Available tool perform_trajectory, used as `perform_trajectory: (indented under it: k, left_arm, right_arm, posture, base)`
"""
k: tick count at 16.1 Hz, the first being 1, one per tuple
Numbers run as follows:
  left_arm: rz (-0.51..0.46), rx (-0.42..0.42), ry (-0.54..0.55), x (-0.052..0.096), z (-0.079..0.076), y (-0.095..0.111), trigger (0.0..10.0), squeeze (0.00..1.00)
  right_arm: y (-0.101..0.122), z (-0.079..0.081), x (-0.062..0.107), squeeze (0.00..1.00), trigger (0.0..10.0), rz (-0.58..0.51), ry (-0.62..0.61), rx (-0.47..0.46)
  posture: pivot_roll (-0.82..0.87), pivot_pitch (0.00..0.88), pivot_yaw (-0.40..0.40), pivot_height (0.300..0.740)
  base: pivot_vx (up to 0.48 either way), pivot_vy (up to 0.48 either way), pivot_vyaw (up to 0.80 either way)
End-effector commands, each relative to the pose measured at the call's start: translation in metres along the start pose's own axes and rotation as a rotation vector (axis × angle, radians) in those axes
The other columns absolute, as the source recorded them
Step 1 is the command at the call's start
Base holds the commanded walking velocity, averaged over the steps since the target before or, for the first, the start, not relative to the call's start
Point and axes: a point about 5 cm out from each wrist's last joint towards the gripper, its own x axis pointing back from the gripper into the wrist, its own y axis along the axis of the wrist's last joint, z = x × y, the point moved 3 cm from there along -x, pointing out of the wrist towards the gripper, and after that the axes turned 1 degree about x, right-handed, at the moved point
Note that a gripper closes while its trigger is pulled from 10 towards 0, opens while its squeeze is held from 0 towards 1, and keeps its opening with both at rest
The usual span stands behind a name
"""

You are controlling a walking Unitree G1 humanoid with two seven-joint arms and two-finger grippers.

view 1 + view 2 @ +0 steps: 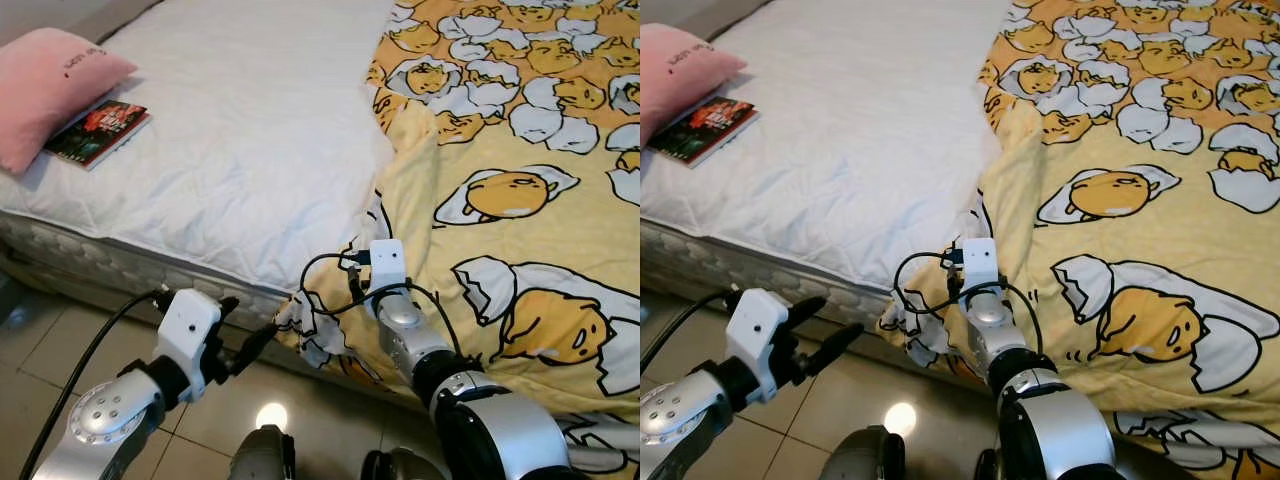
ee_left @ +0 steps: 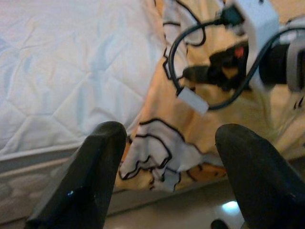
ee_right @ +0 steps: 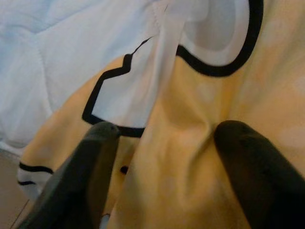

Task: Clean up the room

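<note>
A yellow blanket (image 1: 520, 150) printed with egg characters covers the right half of the bed, and its corner (image 1: 315, 330) hangs over the front edge. My right gripper (image 3: 162, 138) is at that edge, open, with a fold of the blanket bulging between its fingers (image 3: 95, 162). In the eye views the right wrist housing (image 1: 388, 265) hides one of those fingers. My left gripper (image 1: 245, 330) hovers open over the floor just left of the hanging corner, pointing at it and apart from it.
The bare white mattress pad (image 1: 250, 130) fills the bed's left half. A pink pillow (image 1: 50, 85) lies at the far left with a book (image 1: 98, 130) beside it. Tiled floor (image 1: 60, 330) runs along the bed's front.
</note>
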Motion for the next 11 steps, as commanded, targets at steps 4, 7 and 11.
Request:
perform_trajectory:
  k: [4,7,11]
  left_arm:
    - [-0.044,0.064,-0.01,-0.005,-0.005,0.013,10.0,0.0]
    - [-0.026,0.083,-0.012,-0.003,-0.007,0.008,10.0,0.0]
    - [-0.023,0.093,-0.031,-0.008,-0.011,0.009,10.0,0.0]
  right_arm:
    - [-0.001,0.023,0.002,0.0,0.0,0.005,0.1,-0.04]
    - [-0.006,0.046,0.008,0.0,0.0,-0.009,0.198,-0.049]
    - [-0.013,0.077,0.02,0.0,0.0,-0.04,0.336,-0.021]
  posture:
    - [0.3,0.208,0.061,0.71]
    - [0.28,0.222,0.071,0.71]
    - [0.26,0.215,0.076,0.71]
  base:
    - [0.0,0.0,0.0]
    - [0.0,0.0,0.0]
    - [0.0,0.0,0.0]
